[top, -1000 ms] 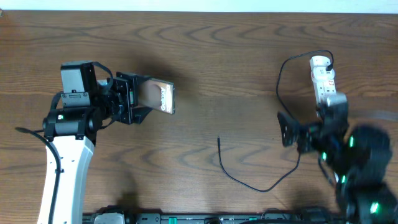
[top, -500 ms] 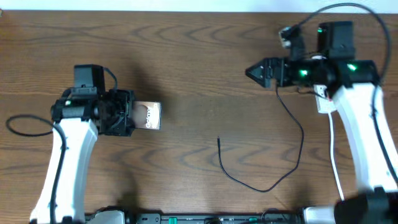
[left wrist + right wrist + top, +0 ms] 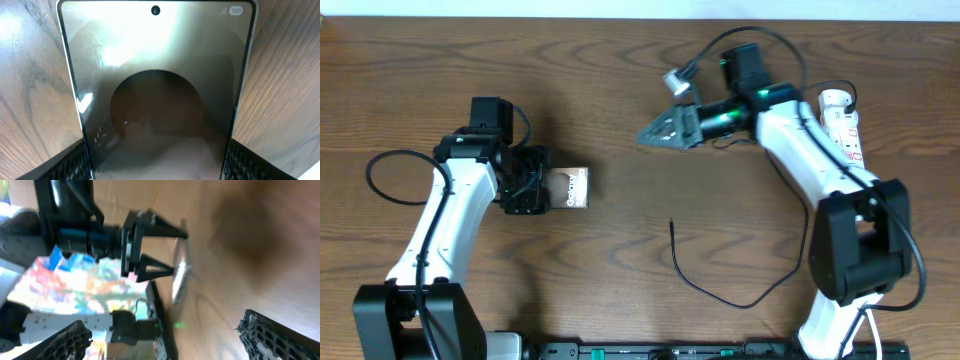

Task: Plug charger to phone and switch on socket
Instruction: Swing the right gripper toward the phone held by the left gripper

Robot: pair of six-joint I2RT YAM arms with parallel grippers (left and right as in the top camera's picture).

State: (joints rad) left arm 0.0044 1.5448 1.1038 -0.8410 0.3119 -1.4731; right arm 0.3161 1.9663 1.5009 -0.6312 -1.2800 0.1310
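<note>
The phone (image 3: 570,187) is clamped by its end in my left gripper (image 3: 546,187), just above the table at the left. In the left wrist view the phone's glossy brownish face (image 3: 157,75) fills the space between the jaws (image 3: 156,167). The charger, a thin black cable (image 3: 720,297), lies at centre-right with its free tip (image 3: 671,225) on the wood; its other end runs up to the white socket strip (image 3: 844,130) at the far right. My right gripper (image 3: 655,134) is open and empty, pointing left above the table's middle. The right wrist view shows its spread fingers (image 3: 162,325) facing the edge-on phone (image 3: 179,275).
Thick black robot cables loop beside the left arm (image 3: 380,170) and over the right arm (image 3: 760,40). The table's front edge carries a black rail (image 3: 620,350). The right arm's base (image 3: 855,250) stands near the charger cable's bend.
My right arm has swung from the right side near the socket up and over to the table's middle, gripper open. My left arm has moved down, still holding the phone.
</note>
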